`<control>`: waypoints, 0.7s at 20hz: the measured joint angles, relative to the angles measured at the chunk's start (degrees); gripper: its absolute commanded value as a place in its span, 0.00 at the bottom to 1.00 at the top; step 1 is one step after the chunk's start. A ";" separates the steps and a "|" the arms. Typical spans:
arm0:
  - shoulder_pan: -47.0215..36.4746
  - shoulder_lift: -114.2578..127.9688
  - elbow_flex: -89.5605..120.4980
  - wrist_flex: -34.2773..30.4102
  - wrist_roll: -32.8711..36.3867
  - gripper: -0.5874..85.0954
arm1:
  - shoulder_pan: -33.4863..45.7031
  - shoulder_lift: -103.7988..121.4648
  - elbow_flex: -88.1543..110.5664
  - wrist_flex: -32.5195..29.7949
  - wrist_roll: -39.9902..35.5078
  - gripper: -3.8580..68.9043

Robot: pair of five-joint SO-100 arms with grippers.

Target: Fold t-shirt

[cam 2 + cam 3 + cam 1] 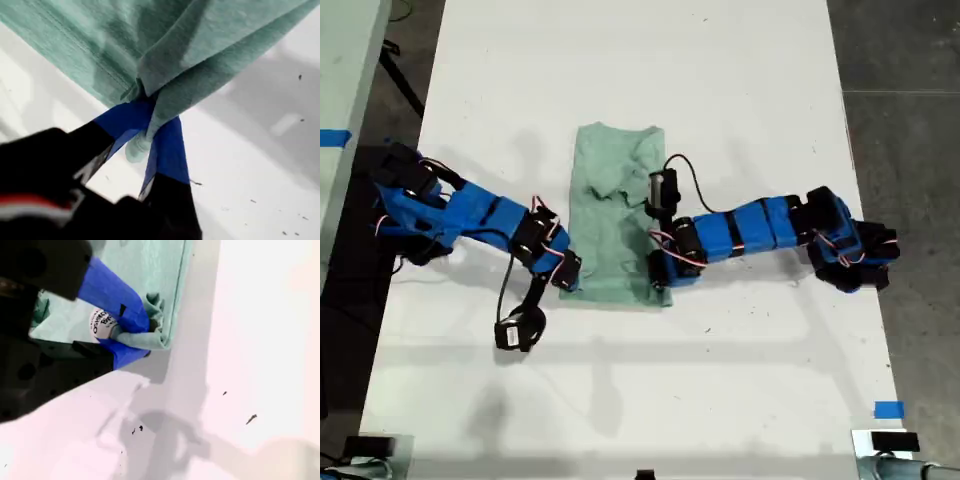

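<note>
The pale mint-green t-shirt [612,235] lies on the white table [720,70], folded into a narrow upright strip with a rumpled upper part. My first gripper [570,277] reaches in from the exterior view's left and is shut on the strip's near left corner. In the first wrist view the blue fingertips [127,117] of my first gripper [150,112] pinch bunched t-shirt cloth [100,45] raised off the table. My second gripper [660,283] comes from the exterior view's right and is shut on the near right corner. In the second wrist view my second gripper [145,335] clamps the t-shirt's hemmed corner [160,337].
Both blue arms lie low across the table, each with a black cable [685,170] looping near the shirt. A blue tape mark [888,409] sits near the table's front corner on the exterior view's right. Dark floor [910,120] borders the table edge there.
</note>
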 measured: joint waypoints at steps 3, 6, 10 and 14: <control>3.43 1.49 -1.49 0.00 -2.20 0.01 | -2.81 3.96 0.00 0.00 3.52 0.04; 4.31 1.85 -3.34 0.09 -2.37 0.01 | -2.90 6.42 1.14 -0.44 3.78 0.04; -2.02 7.65 -3.43 4.92 0.00 0.01 | 4.48 10.81 2.72 0.97 -2.02 0.04; -15.82 13.89 -3.34 8.61 6.86 0.01 | 15.47 15.21 5.36 1.93 -9.67 0.04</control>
